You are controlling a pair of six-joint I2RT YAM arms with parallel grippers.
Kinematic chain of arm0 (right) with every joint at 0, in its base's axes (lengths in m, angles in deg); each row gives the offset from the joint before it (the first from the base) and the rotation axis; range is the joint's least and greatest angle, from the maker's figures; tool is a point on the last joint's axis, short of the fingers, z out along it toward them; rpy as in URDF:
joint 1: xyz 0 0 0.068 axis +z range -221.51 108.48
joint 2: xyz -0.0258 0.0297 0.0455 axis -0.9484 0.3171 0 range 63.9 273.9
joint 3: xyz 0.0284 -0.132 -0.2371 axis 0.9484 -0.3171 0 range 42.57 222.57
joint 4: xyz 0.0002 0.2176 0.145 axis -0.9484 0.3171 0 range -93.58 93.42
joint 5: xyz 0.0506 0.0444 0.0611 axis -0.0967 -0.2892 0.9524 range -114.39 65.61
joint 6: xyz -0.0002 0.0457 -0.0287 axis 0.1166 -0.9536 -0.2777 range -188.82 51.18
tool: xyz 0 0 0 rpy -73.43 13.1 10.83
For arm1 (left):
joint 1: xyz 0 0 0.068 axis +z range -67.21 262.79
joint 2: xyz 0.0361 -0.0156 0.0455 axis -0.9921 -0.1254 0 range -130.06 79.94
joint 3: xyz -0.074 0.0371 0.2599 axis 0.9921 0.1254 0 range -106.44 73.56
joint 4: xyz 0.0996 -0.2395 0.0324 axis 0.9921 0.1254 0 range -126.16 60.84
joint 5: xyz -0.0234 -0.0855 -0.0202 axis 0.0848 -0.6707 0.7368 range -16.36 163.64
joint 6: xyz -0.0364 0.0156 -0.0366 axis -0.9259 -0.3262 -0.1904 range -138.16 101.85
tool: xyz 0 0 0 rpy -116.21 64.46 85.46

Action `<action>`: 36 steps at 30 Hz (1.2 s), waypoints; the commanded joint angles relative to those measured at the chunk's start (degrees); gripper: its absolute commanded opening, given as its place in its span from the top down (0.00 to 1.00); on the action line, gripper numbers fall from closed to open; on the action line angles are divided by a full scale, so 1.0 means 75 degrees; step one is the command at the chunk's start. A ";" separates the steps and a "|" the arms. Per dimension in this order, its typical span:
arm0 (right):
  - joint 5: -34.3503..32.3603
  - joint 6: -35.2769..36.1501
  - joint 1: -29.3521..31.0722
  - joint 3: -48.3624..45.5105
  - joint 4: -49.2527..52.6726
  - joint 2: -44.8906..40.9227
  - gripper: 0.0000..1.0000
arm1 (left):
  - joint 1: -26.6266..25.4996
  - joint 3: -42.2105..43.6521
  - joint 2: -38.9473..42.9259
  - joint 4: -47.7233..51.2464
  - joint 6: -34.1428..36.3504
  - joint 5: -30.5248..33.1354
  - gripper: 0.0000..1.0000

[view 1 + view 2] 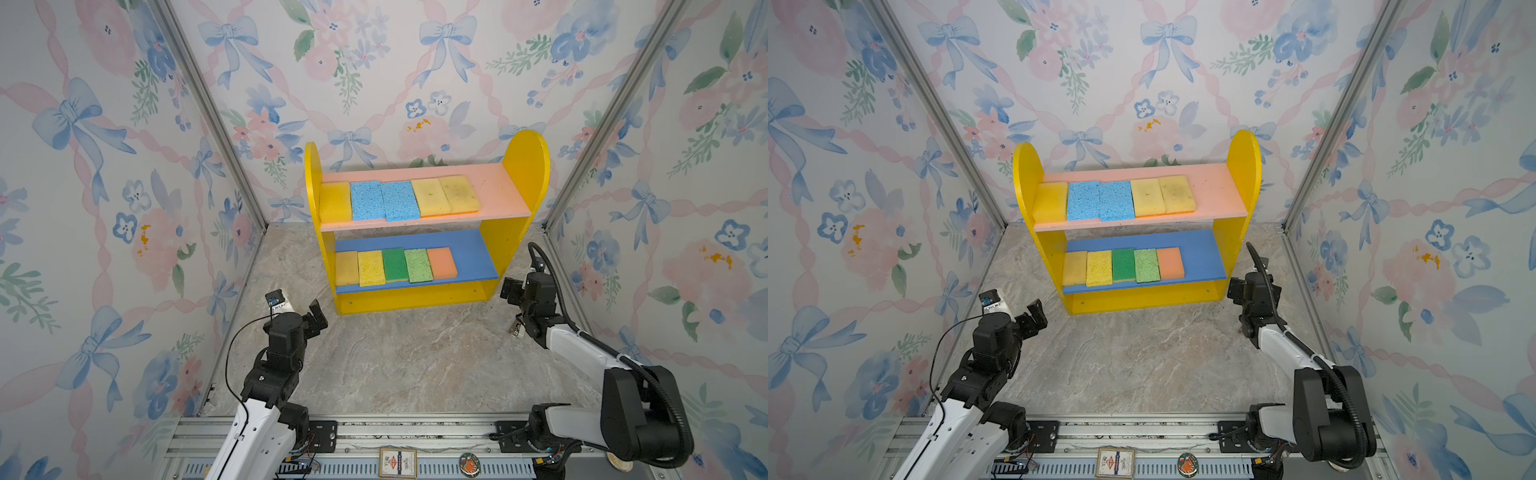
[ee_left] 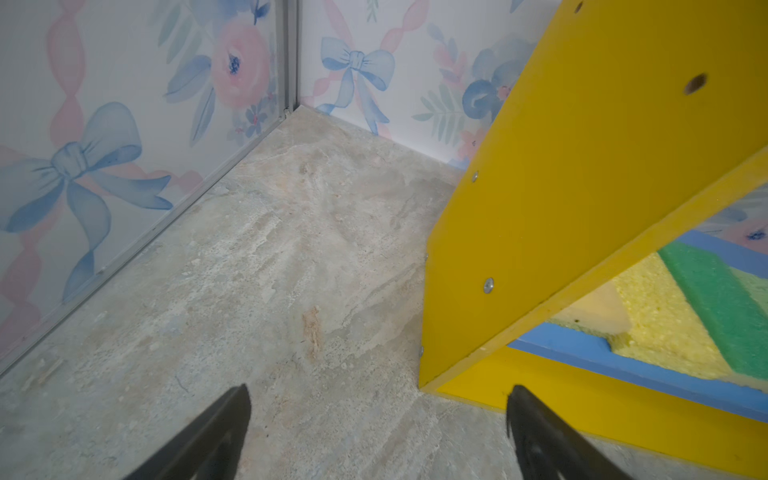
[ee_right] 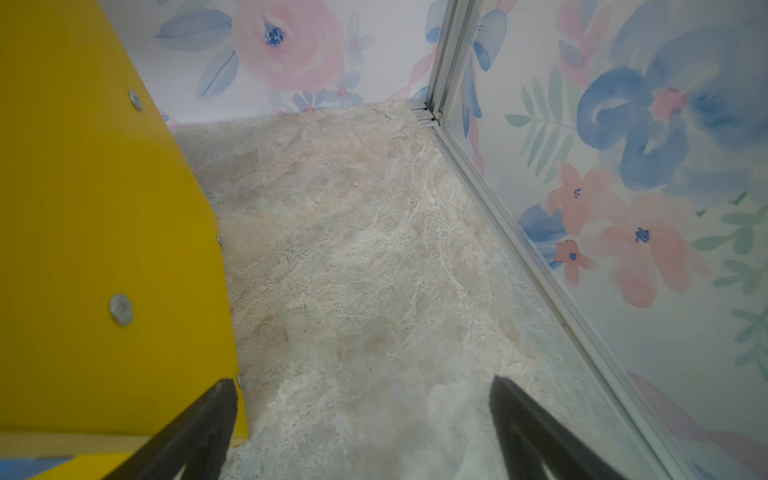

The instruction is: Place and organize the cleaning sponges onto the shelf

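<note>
Cleaning sponges (image 1: 395, 264): ten flat rectangular foam pads, all on the shelf (image 1: 527, 166), five per board. Each row runs side by side from the shelf's left side panel, and the right end of each board is bare.
Upper row: from the shelf's left panel, a smooth deep yellow sponge (image 1: 335, 202), two coarse-pored light blue sponges (image 1: 367, 200), then two pale yellow sponges (image 1: 430, 197) with faint dark specks. The second blue one sits a little further forward than its neighbours.
Lower row: from the left panel, a yellow-orange sponge (image 1: 346, 268), a porous yellow sponge (image 1: 371, 268), a dark green sponge (image 1: 395, 264), a speckled light green sponge (image 1: 418, 265) and a smooth orange sponge (image 1: 444, 262).
Shelf build: painted wood with round-topped yellow side panels fixed by screws, a pink upper board (image 1: 498, 189), a blue lower board (image 1: 469, 253) and a yellow base strip (image 1: 415, 299).
Left gripper (image 2: 379, 392): black fingers spread wide with nothing between them, holding nothing. It hovers over the desk (image 1: 395, 361) near the shelf's left front corner.
Right gripper (image 3: 362, 382): fingers spread wide and empty, just beside the lower front of the shelf's right side panel. Whether it touches the panel cannot be told.
Desk surface: grey-beige marble pattern, matt.
Surroundings: floral wallpaper (image 1: 124, 166) with blue bows on the walls around the shelf.
</note>
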 commanded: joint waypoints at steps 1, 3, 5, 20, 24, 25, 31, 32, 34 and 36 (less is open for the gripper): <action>-0.0010 0.0276 -0.0025 -0.0110 -0.1026 0.0272 0.03 | 0.0030 -0.0012 -0.0239 -0.0332 0.0233 0.0598 0.02; 0.0036 0.0397 -0.0013 -0.0150 -0.1267 0.0399 0.03 | 0.0031 -0.0245 -0.0626 -0.0486 0.0398 0.0457 0.02; 0.0100 0.0438 -0.0011 -0.0138 -0.1240 0.0452 0.03 | 0.0028 -0.0426 -0.0902 -0.0825 0.0541 0.0366 0.02; 0.0125 0.0782 0.0256 -0.1020 -0.3265 0.1173 0.03 | 0.0133 0.1807 -0.4339 -0.8468 0.2669 0.0385 0.02; 0.0228 0.0832 0.0268 -0.1044 -0.3372 0.1221 0.03 | 0.0209 0.1633 -0.5593 -0.9338 0.2671 0.0021 0.02; 0.0255 0.0842 0.0268 -0.1055 -0.3377 0.1223 0.03 | 0.0238 0.1571 -0.5783 -0.9461 0.2691 -0.0082 0.02; 0.0400 0.0894 0.0263 -0.1106 -0.3518 0.1256 0.03 | 0.0418 0.1348 -0.6548 -0.9874 0.3216 -0.0644 0.02; 0.0406 0.0894 0.0268 -0.1100 -0.3510 0.1263 0.03 | 0.0454 0.1353 -0.6570 -0.9928 0.3305 -0.0789 0.02; 0.0451 0.0910 0.0262 -0.1103 -0.3536 0.1260 0.03 | 0.0545 0.1423 -0.6608 -1.0154 0.3386 -0.1042 0.02; 0.0488 0.0914 0.0259 -0.1115 -0.3573 0.1278 0.03 | 0.0689 0.1497 -0.6679 -1.0375 0.3406 -0.1417 0.02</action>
